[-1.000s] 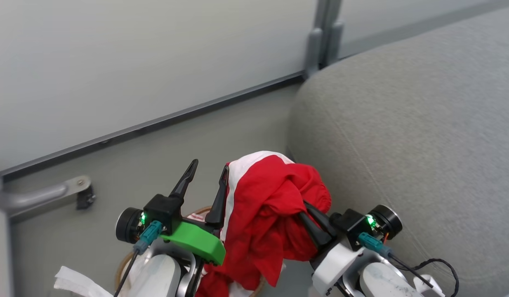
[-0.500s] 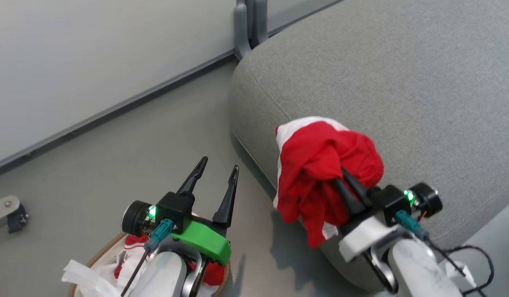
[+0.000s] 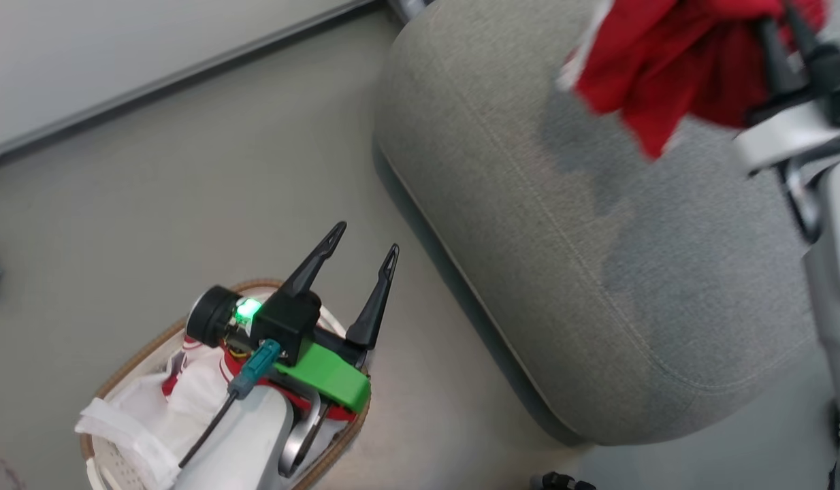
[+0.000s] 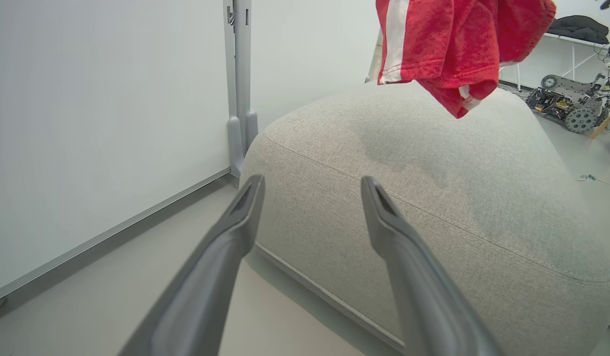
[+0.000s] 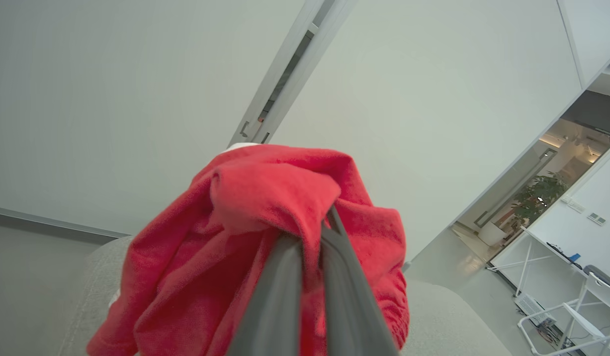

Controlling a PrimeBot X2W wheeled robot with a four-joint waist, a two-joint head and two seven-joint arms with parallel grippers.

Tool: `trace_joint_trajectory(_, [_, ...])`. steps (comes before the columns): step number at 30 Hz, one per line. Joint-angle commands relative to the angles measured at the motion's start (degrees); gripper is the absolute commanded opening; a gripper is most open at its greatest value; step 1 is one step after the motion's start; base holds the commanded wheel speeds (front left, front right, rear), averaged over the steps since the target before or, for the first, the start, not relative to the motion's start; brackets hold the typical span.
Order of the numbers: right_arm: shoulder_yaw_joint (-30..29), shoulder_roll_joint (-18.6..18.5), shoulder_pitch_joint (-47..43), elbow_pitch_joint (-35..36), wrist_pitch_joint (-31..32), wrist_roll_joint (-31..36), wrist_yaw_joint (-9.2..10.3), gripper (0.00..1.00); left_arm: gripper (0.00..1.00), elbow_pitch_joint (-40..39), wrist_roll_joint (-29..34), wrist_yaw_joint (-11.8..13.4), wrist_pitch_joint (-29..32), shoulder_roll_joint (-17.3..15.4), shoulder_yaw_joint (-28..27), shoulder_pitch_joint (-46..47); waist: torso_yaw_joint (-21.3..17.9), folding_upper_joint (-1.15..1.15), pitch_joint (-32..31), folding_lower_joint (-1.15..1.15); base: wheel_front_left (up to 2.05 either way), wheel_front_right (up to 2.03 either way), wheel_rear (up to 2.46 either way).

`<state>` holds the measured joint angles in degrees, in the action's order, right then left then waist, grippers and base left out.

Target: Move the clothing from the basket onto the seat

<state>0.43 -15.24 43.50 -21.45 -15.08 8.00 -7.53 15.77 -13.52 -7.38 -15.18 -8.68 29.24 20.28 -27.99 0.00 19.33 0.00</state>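
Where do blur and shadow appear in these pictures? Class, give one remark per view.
Head view: the held clothing is motion-smeared, its soft shadow darkening the seat. Left wrist view: sharp, with that shadow plain on the seat. Right wrist view: the shut jaws look soft close to the lens.

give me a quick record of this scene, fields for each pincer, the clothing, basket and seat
left pincer: open, holding nothing, above the basket
right pincer: shut on a red garment
garment: bunched, hanging over the seat, seemingly not touching it; its shadow falls on the cushion
basket: on the floor beside the seat, with more red clothing inside
seat: grey cushion, under the garment
task state: garment not yet released
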Motion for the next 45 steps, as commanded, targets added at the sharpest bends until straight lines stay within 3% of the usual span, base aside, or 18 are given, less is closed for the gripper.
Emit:
trace_joint_trajectory(1, [-1.70, -0.44, 2.45, -0.99, -0.14, 1.07, 0.08, 0.00, 1.00, -0.25, -0.24, -0.12, 0.05, -1.05, 0.34, 1.87, 5.00, 0.00, 6.66, 0.00, 0.00, 0.00, 0.00])
trace_joint_trajectory(6, [-7.45, -4.08, 9.42, -6.96, -0.14, 5.56, 0.09, 0.00, 1.00, -1.18, -0.93, -0.13, 0.04, -2.47, 2.41, 5.23, 8.92, 0.00, 11.40, 0.00, 0.00, 0.00, 0.00])
trace_joint_trajectory(10, [-12.83, -4.57, 12.15, -12.88, -0.14, 8.34, 0.09, 0.00, 1.00, -1.82, -1.35, -0.13, 0.05, -3.98, 3.74, 7.54, 10.92, 0.00, 14.40, 0.00, 0.00, 0.00, 0.00])
trace_joint_trajectory(18, [-21.59, 1.79, 8.86, -18.14, -0.14, 11.71, 0.09, 0.00, 1.00, -1.59, -1.82, -0.13, 0.05, -5.62, 3.43, 9.88, 12.03, 0.00, 17.48, 0.00, 0.00, 0.00, 0.00])
trace_joint_trajectory(19, [-22.80, 2.27, 7.88, -17.98, -0.14, 11.90, 0.09, 0.22, 1.00, -1.54, -1.89, -0.13, 0.05, -5.53, 3.35, 9.90, 12.02, 0.00, 17.37, 0.00, 0.00, 0.00, 0.00])
trace_joint_trajectory(22, [-26.57, 4.03, 4.07, -17.74, -0.14, 12.41, 0.09, 1.00, 1.00, -1.33, -1.87, -0.13, 0.05, -5.09, 3.53, 9.88, 11.89, 0.00, 16.38, 0.00, 0.00, 0.00, 0.00])
trace_joint_trajectory(25, [-28.95, 4.81, -0.32, -16.63, -0.14, 11.99, 0.09, 1.00, 1.00, -1.04, -2.21, -0.13, 0.05, -4.50, 3.57, 8.93, 11.50, 0.00, 14.55, 0.00, 0.00, 0.00, 0.00])
trace_joint_trajectory(32, [-27.48, 6.07, -10.27, -10.42, -0.14, 8.56, 0.09, 1.00, 1.00, 0.48, -2.15, -0.13, 0.05, -2.58, 2.74, 5.72, 9.90, 0.00, 8.66, 0.00, 0.00, 0.00, 0.00])
trace_joint_trajectory(45, [-14.91, 8.13, -17.52, 2.34, -0.14, -0.40, 0.09, 1.00, 1.00, 2.04, -1.29, -0.14, 0.05, 1.15, -0.12, 0.00, 8.49, 0.00, -1.67, 0.00, 0.00, 0.00, 0.00])
